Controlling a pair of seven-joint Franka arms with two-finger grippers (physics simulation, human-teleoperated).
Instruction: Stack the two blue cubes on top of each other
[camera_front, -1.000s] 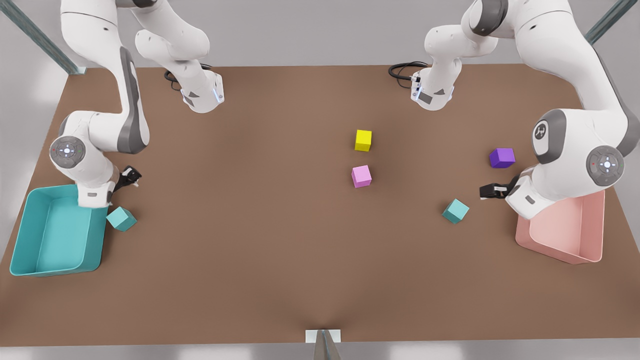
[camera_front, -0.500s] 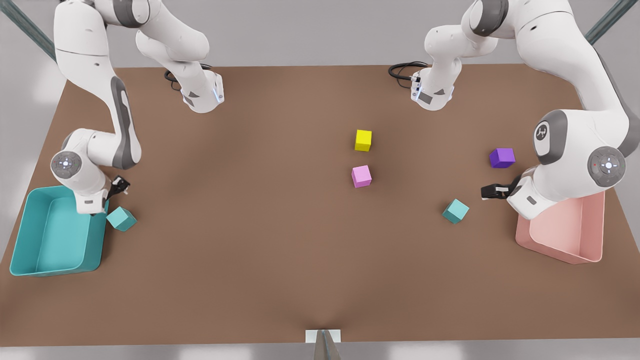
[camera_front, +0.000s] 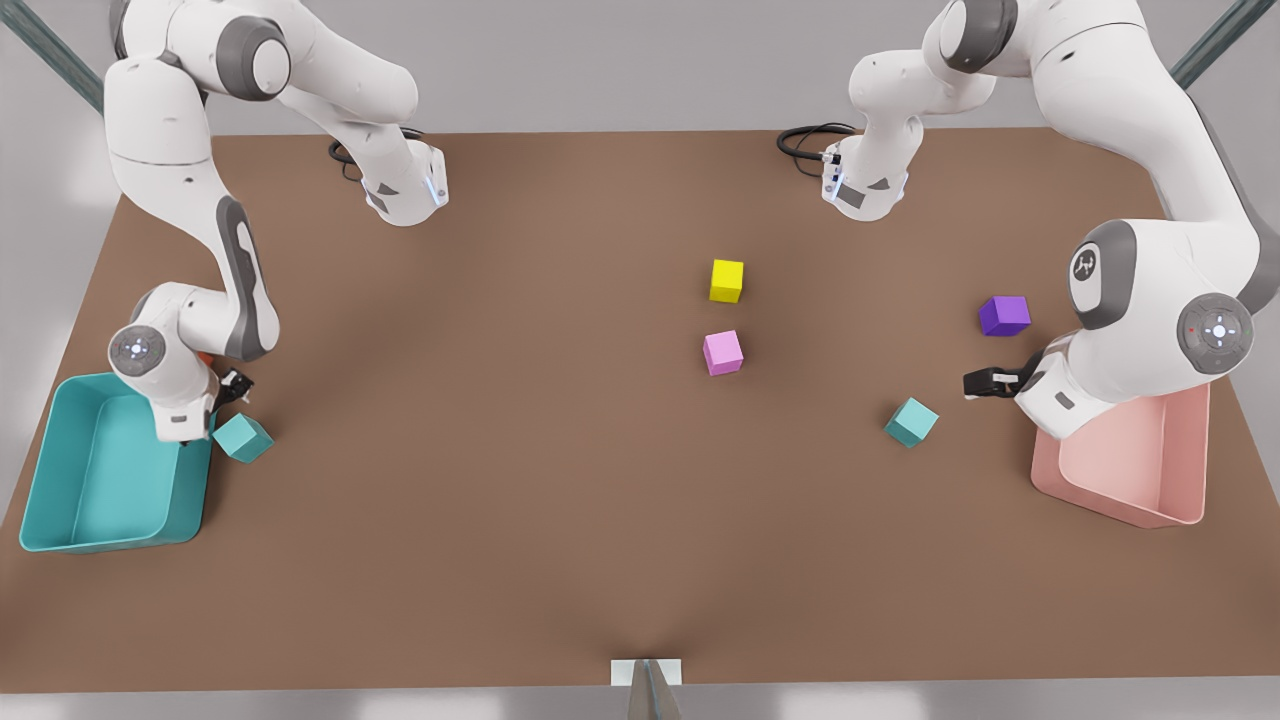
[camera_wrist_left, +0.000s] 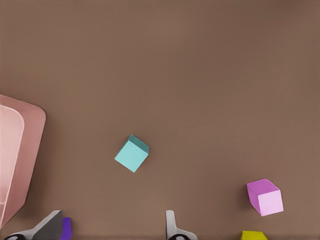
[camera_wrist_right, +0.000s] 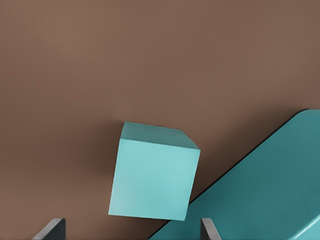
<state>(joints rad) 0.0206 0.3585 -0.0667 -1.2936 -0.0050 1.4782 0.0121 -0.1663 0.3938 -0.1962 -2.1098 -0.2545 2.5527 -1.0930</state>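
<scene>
Blue cubes lie well apart: one (camera_front: 243, 437) beside the teal bin (camera_front: 60, 500), under the open, empty right claw (camera_front: 236, 385); the other (camera_front: 911, 421) near the pink bin (camera_front: 1150, 480). Left claw (camera_front: 985, 383) hovers beside it, spread wide, empty.

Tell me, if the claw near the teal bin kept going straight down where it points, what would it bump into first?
Most likely the blue cube beside the teal bin: it lies between the right claw's open fingers.

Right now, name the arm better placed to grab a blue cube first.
Right. Its open gripper hangs close over the blue cube beside the teal bin; the open left gripper sits farther from its cube.
</scene>
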